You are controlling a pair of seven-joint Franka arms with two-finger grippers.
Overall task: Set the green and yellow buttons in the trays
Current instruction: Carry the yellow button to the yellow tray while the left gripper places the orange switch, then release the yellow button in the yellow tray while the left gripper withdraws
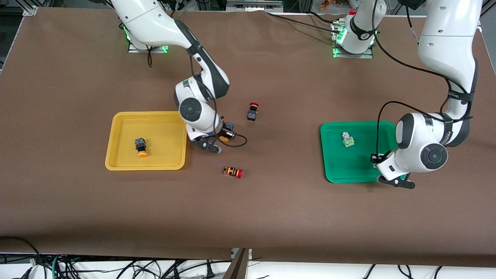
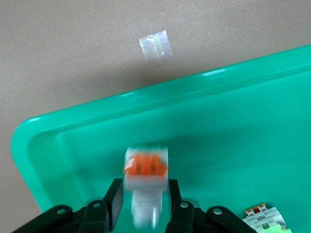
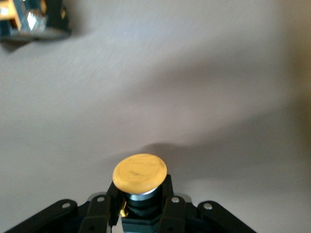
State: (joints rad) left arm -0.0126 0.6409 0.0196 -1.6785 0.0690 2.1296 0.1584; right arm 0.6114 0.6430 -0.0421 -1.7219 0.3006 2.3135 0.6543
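Observation:
My right gripper [image 1: 224,137] is shut on a black-bodied button with a yellow-orange cap [image 3: 140,173], just above the table beside the yellow tray [image 1: 116,128]. A second yellow-capped button [image 1: 140,147] lies in that tray. My left gripper [image 1: 376,158] is over the green tray [image 1: 333,170]. In the left wrist view its fingers [image 2: 114,199] stand slightly apart on either side of the white orange-faced button [image 2: 146,170], which looks loose between them over the tray floor [image 2: 233,160]. The green-faced button [image 1: 348,140] lies in the green tray and shows in the left wrist view [image 2: 265,219].
A black button with a red cap [image 1: 252,111] stands on the table between the trays. An orange-striped button with a red cap [image 1: 233,171] lies nearer the front camera and shows in the right wrist view [image 3: 29,19]. A tape patch [image 2: 155,44] lies beside the green tray.

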